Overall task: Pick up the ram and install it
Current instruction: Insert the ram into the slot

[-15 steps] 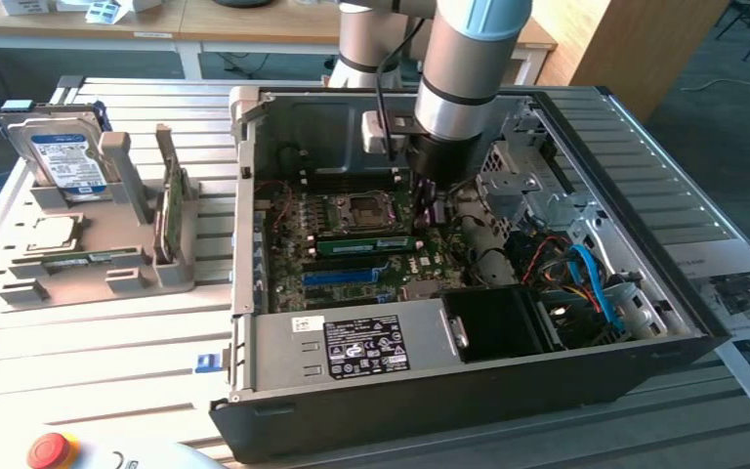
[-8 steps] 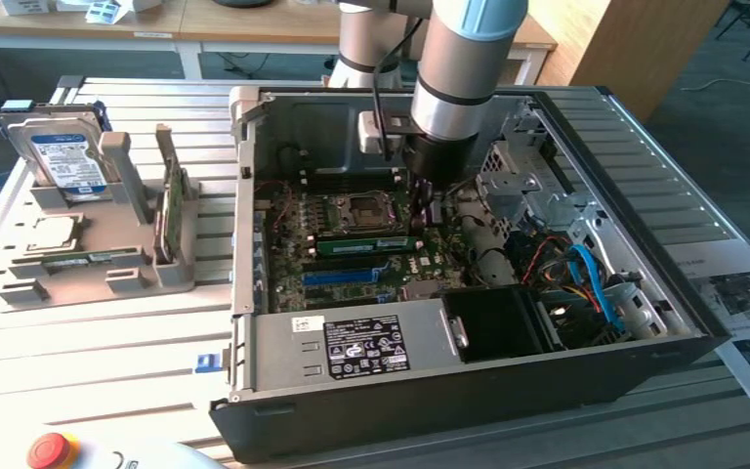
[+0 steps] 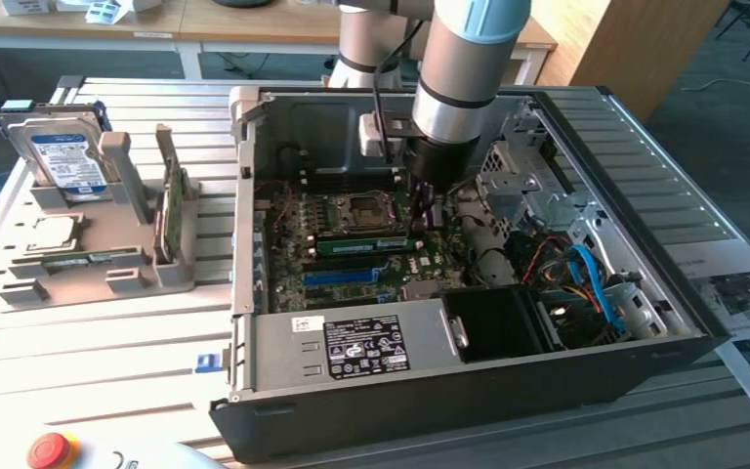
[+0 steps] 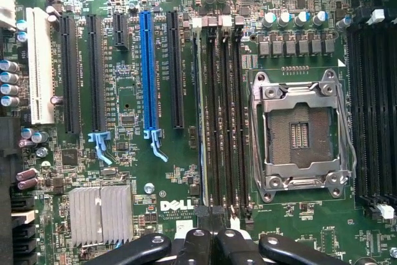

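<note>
End effector (image 3: 425, 210) of dark metal lowered into open black computer case (image 3: 479, 396), close above green motherboard (image 3: 349, 278). Closed completely in the wrist view (image 4: 217, 249), black fingers (image 4: 195, 246) pressed side to side, nothing gripped between them. Tips visible below grey arm in the exterior view.

Thin green ram stick (image 3: 362, 244) seated on its edge in a slot of the motherboard, just beside empty silver CPU socket (image 3: 355, 210), one end right by the end effector's tips. Hard to find in the wrist view: black memory slots (image 4: 226, 122) next to the socket (image 4: 304, 131), the stick seen edge-on, not possible to say which slot.

Long blue expansion slot (image 4: 147, 66) and ribbed silver heatsink (image 4: 99, 214) sharp and clear.

On slatted white counter (image 3: 89, 342), toward the exterior view's left, grey plastic fixture (image 3: 128, 269) with boxy silver hard drive (image 3: 69, 161) upright and square silvery CPU chip (image 3: 52, 233) lying flat. Round red button (image 3: 50, 449) cut off at lower edge.
</note>
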